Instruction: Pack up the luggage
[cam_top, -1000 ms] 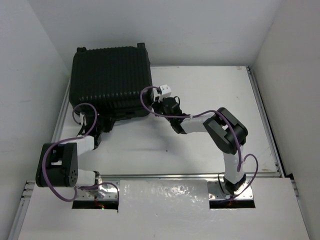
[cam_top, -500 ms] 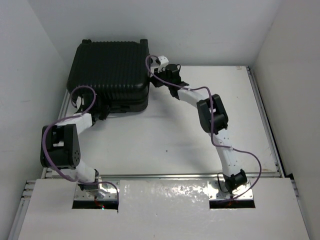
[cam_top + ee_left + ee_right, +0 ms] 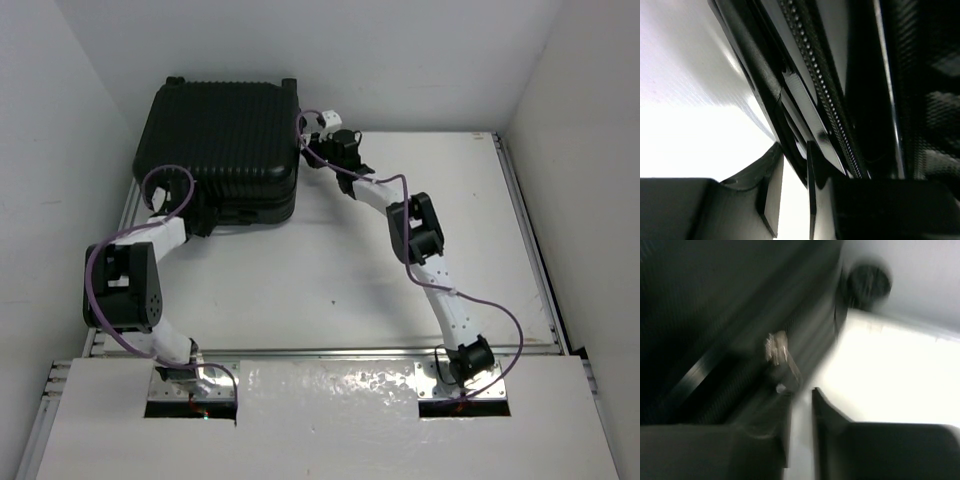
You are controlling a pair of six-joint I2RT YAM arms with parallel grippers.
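Observation:
The luggage, a black ribbed hard-shell suitcase, lies closed at the table's far left corner. My left gripper is at its near edge. In the left wrist view that gripper has a narrow gap with a black strip of the luggage in it, its tips against the shell rim below the zipper. My right gripper is at the luggage's right side. The blurred right wrist view shows the right gripper slightly parted and holding nothing. A metal zipper pull hangs just above its left finger, and a caster wheel shows beyond.
White walls stand close behind and to the left of the luggage. The white table stretches to the right, edged by metal rails. Purple cables loop off both arms.
Both arms have stretched away from their bases, and the luggage has shifted towards the back wall. The right gripper moved from the near right corner to the right side, and its jaws parted slightly.

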